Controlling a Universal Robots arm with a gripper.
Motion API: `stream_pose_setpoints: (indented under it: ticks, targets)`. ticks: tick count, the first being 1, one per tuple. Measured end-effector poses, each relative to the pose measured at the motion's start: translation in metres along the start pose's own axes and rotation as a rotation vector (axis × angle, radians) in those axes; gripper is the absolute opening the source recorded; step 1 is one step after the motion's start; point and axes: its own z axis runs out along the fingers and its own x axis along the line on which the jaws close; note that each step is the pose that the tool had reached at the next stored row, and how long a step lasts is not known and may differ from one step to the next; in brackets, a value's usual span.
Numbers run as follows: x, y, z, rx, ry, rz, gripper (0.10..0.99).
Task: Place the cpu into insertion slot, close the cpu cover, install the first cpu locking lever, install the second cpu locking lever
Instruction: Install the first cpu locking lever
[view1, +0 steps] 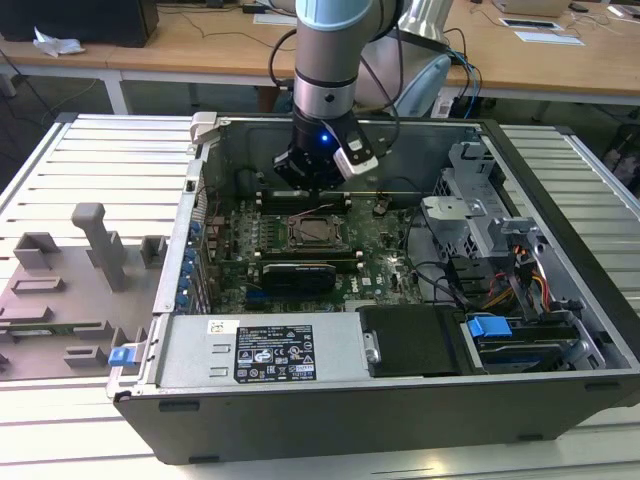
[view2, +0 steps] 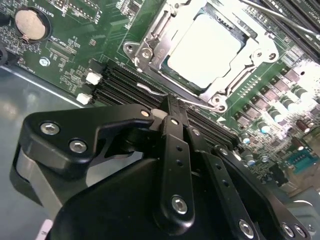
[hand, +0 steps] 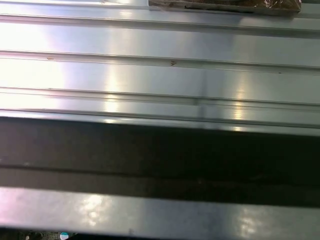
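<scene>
Sitting mid-frame in the exterior view, the open computer case (view1: 400, 330) holds the green motherboard (view1: 320, 250). Upper centre, the gripper (view1: 312, 185) hangs over the insertion slot (view1: 312, 231), fingers pinched together on nothing. Second wrist view: the cpu (view2: 205, 50) sits under the cpu cover (view2: 200, 47).

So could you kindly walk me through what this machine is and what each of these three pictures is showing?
It is a single robot arm working inside an opened computer case. The exterior view looks at the whole scene from off the arm: its gripper hangs over the green motherboard, just behind the insertion slot. The two wrist views come from cameras riding on the arm. The second wrist view looks past the black gripper to the cpu, seated in the slot with the cpu cover lying around it. The jaws look drawn together and hold nothing. The first wrist view shows ribbed metal panels.
</scene>
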Motion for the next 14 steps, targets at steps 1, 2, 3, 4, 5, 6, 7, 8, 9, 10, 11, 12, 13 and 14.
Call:
stream_pose_setpoints:
  ticks: [1, 2, 3, 4, 5, 6, 7, 8, 9, 10, 11, 12, 13, 14]
  targets:
    - [-0.0016, -0.0001, 0.0006, 0.0, 0.0003, 0.0, 0.106]
    - [-0.0027, -0.0002, 0.001, 0.0, 0.0005, 0.0, 0.106]
    - [-0.0045, -0.0003, 0.0016, 0.0, 0.0009, 0.0, 0.106]
    - [-0.0059, -0.0005, 0.0021, 0.0, 0.0013, 0.0, 0.106]
    - [-0.009, -0.0007, 0.0032, 0.0, 0.0022, 0.0, 0.106]
    - [-0.0103, -0.0008, 0.0037, 0.0, 0.0025, 0.0, 0.106]
    - [-0.0116, -0.0009, 0.0043, 0.0, 0.0028, 0.0, 0.106]
    - [-0.0139, -0.0011, 0.0052, 0.0, 0.0036, 0.0, 0.106]
    - [-0.0168, -0.0013, 0.0064, 0.0, 0.0044, 0.0, 0.106]
    - [-0.0183, -0.0015, 0.0071, 0.0, 0.0048, 0.0, 0.106]
    - [-0.019, -0.0015, 0.0074, 0.0, 0.0049, 0.0, 0.106]
    - [-0.0197, -0.0016, 0.0078, 0.0, 0.005, 0.0, 0.106]
    - [-0.0204, -0.0017, 0.0082, 0.0, 0.0051, 0.0, 0.106]
    - [-0.0209, -0.0017, 0.0085, 0.0, 0.0051, 0.0, 0.106]
